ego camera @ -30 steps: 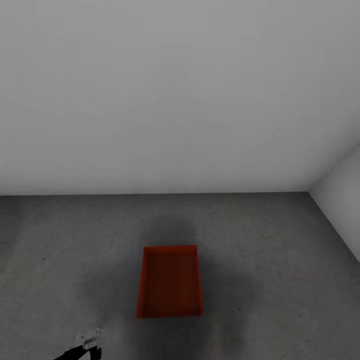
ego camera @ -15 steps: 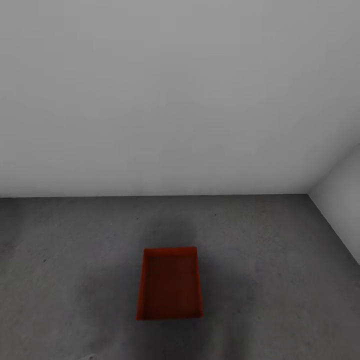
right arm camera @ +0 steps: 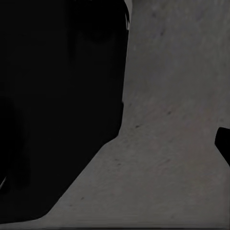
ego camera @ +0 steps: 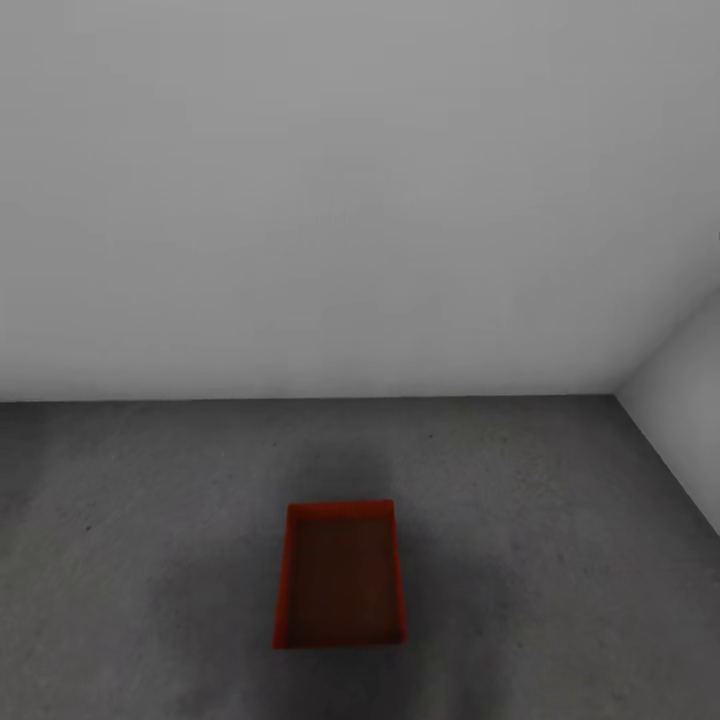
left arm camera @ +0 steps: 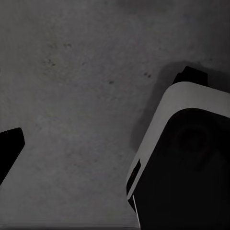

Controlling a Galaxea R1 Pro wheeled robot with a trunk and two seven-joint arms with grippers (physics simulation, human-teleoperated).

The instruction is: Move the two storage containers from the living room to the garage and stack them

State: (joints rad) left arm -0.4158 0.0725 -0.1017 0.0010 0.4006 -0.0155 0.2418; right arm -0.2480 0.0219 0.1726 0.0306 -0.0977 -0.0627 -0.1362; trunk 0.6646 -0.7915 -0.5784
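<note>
Looking down from the head camera, one orange-red storage container [ego camera: 340, 575] sits on the dark grey garage floor [ego camera: 560, 560], low and centred in the view, well apart from the plain white back wall [ego camera: 360, 200]. A second white wall [ego camera: 685, 420] meets it at a corner on the right. The box is an open-top rectangle with smooth, plain walls and an empty, darker interior. Its long axis runs straight away from the robot toward the back wall, with a short end nearest the camera. A soft dark shadow surrounds it on the rough, mottled, concrete-like floor. It lies roughly midway between the two arms' sides, so neither arm looks nearer.

From the left wrist camera, the same speckled grey floor shows, with a rounded white-edged black part of the robot's body [left arm camera: 187, 163] at one side and a black tip [left arm camera: 9, 148] at the opposite edge. I cannot tell whether the left hand is wide or narrow.

From the right wrist camera, a large black shape [right arm camera: 57, 105] covers much of the picture beside grey floor, and a small black tip [right arm camera: 224, 143] sits at the far edge. The right hand's opening cannot be told either. In my judgement one box is placed and the second is yet to be stacked on it.
</note>
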